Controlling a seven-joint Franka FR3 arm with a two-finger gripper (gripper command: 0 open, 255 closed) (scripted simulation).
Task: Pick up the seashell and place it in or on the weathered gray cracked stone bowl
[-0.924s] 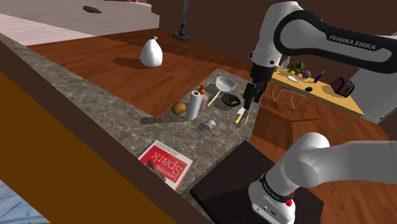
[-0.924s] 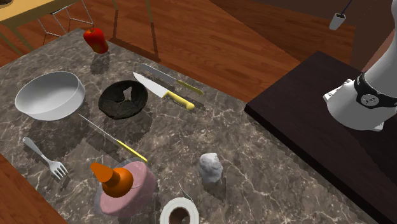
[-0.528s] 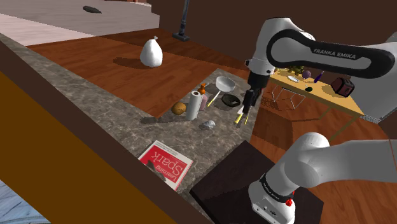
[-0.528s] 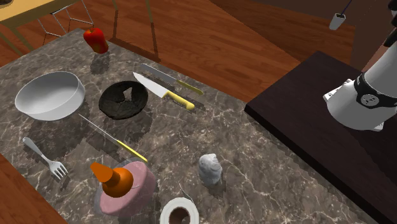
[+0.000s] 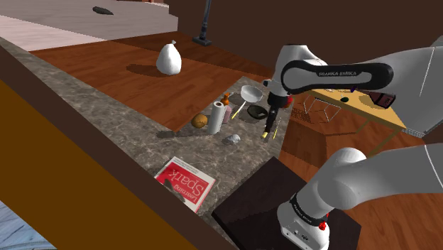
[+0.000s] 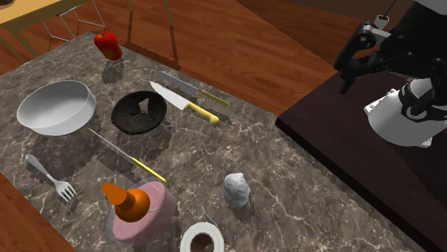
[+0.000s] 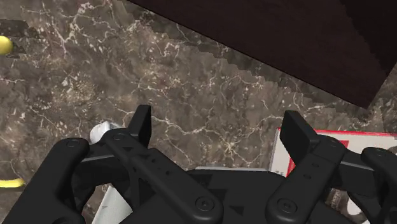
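On the marbled surface (image 6: 301,186), the pale grey seashell (image 6: 236,190) lies by itself near the paper roll (image 6: 201,240), well apart from the dark cracked bowl (image 6: 138,112). A yellow-handled knife (image 6: 188,106) lies just beside that bowl. The black hand (image 7: 218,127) hangs in the air over toward the dark stand (image 6: 344,157), its fingers spread wide with nothing between them.

Table (image 6: 301,186) is dark grey-brown marble, veined in white. The seashell (image 6: 236,189) comes up pale grey. The stone bowl (image 6: 137,113) reads charcoal, nearly black and mottled. There's a plain white bowl (image 6: 55,107), a glossy red pepper (image 6: 107,44), and a knife (image 6: 185,103) with a yellow handle. Book (image 5: 184,184) is red with white lettering. Pincer (image 7: 219,124) all black, stand (image 6: 344,143) very dark brown, floor (image 6: 236,43) reddish wood.
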